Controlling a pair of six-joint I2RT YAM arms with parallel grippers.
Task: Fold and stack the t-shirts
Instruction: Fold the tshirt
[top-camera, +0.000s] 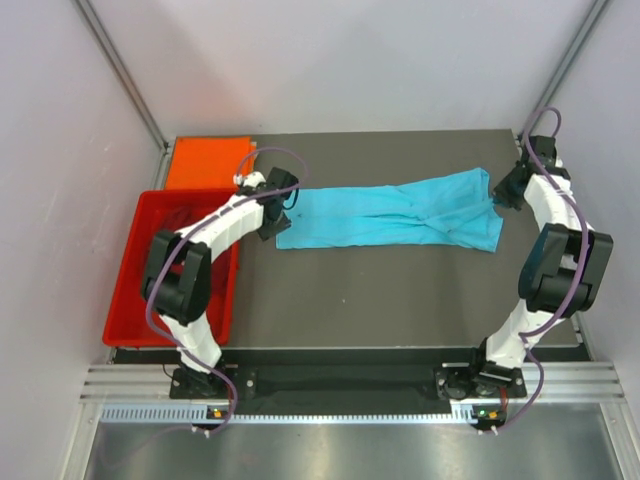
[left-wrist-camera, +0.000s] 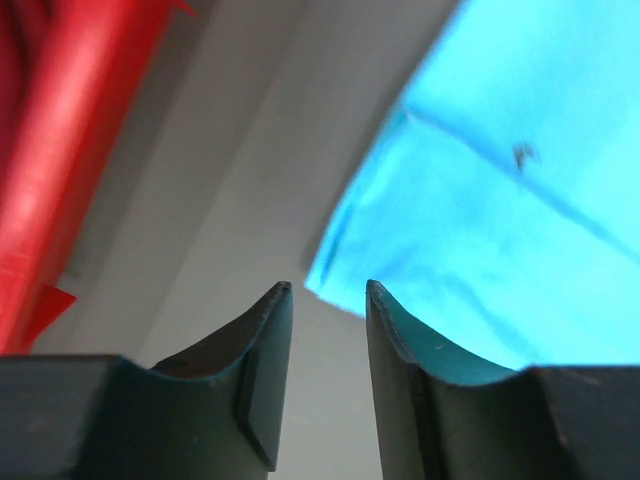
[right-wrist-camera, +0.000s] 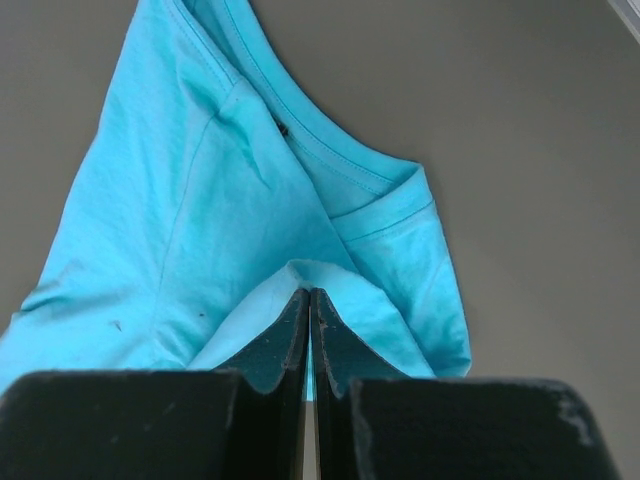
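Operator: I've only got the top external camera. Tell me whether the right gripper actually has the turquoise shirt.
Observer: It does. In the right wrist view, the right gripper has its jaws shut on a raised fold of the turquoise shirt.
Operator: Now report the left one.
Observer: In the left wrist view, the left gripper is open. A corner of the shirt lies just ahead of its fingertips, and nothing is gripped.
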